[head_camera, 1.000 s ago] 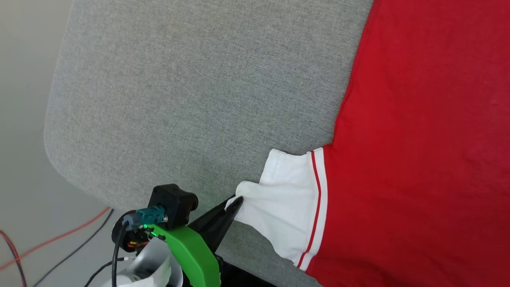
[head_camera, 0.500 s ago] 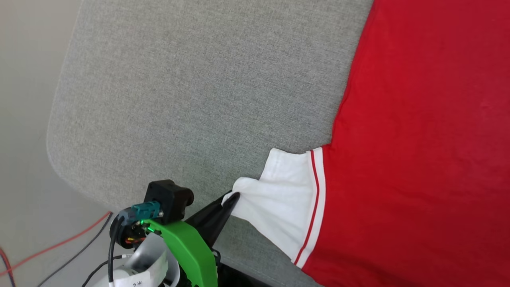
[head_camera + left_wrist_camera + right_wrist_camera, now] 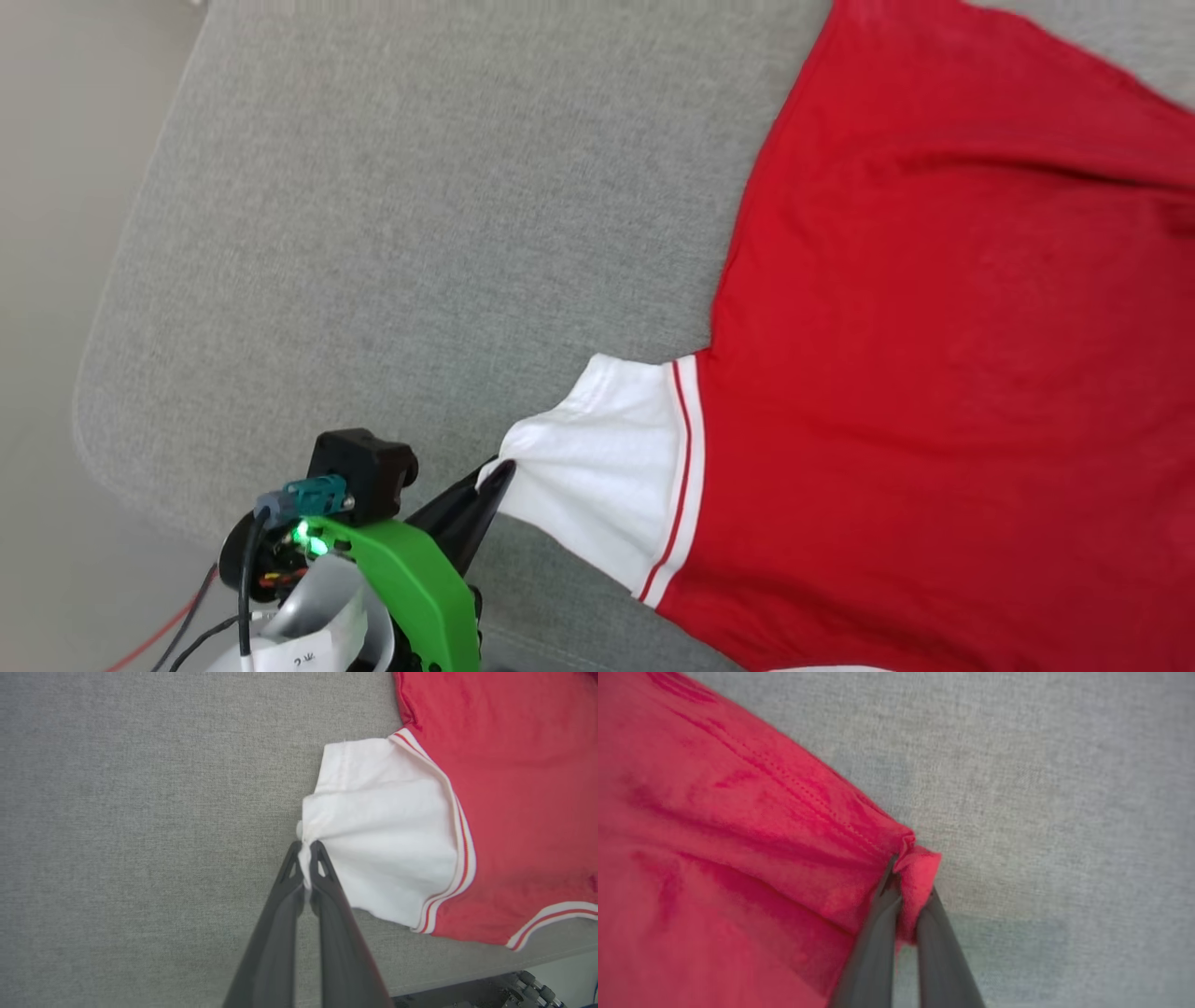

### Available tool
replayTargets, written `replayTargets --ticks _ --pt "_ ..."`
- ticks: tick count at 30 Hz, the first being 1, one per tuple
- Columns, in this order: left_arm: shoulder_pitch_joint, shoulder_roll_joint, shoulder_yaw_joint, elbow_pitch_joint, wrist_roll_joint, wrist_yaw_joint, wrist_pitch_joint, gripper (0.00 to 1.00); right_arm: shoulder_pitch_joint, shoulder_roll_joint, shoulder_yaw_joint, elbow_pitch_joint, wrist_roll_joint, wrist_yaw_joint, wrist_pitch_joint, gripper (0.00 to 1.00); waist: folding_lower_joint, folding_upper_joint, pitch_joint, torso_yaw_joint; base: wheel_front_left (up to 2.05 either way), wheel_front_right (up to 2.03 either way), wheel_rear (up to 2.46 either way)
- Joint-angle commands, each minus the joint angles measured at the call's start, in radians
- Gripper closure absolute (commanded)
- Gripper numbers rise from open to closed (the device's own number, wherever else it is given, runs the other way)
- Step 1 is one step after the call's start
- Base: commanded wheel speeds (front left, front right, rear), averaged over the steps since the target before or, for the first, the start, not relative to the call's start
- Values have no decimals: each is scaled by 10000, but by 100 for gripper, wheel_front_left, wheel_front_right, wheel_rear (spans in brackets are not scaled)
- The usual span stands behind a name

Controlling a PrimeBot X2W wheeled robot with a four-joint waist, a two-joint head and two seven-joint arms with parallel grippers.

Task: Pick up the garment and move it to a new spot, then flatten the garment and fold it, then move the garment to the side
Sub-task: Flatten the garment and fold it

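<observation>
The garment (image 3: 934, 373), a red jersey with a white sleeve (image 3: 597, 476) edged in red and white stripes, lies plain side up over the right of the grey cushioned surface (image 3: 420, 233). My left gripper (image 3: 493, 476) is shut on the cuff edge of that white sleeve, pinching a small bunch of cloth (image 3: 306, 847). In the right wrist view my right gripper (image 3: 908, 882) is shut on a folded corner of the red hem (image 3: 920, 868). Creases run across the red cloth (image 3: 738, 835) toward that pinch. No print shows.
The grey surface has a rounded corner at the lower left (image 3: 93, 439), with pale floor (image 3: 47, 280) beyond it. Red and black cables (image 3: 177, 621) lie on the floor by my left arm. Bare grey cushion stretches left of the jersey.
The head camera has shifted. The sleeve is lifted slightly by my left gripper, and new creases have formed across the upper red cloth. The right gripper has closed.
</observation>
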Motion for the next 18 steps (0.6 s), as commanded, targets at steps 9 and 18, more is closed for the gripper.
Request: replayTargets --ticks 9,18 --pt "770 70 187 317 -329 453 -94 100 3115 382 -5 -1023 856 -7 -189 100 0 106 -2753 -1785 0 0 0" --pt "1106 -238 225 592 -493 633 -459 100 5426 529 -494 -2671 1375 -7 -42 100 0 106 -3587 -2302 0 0 0"
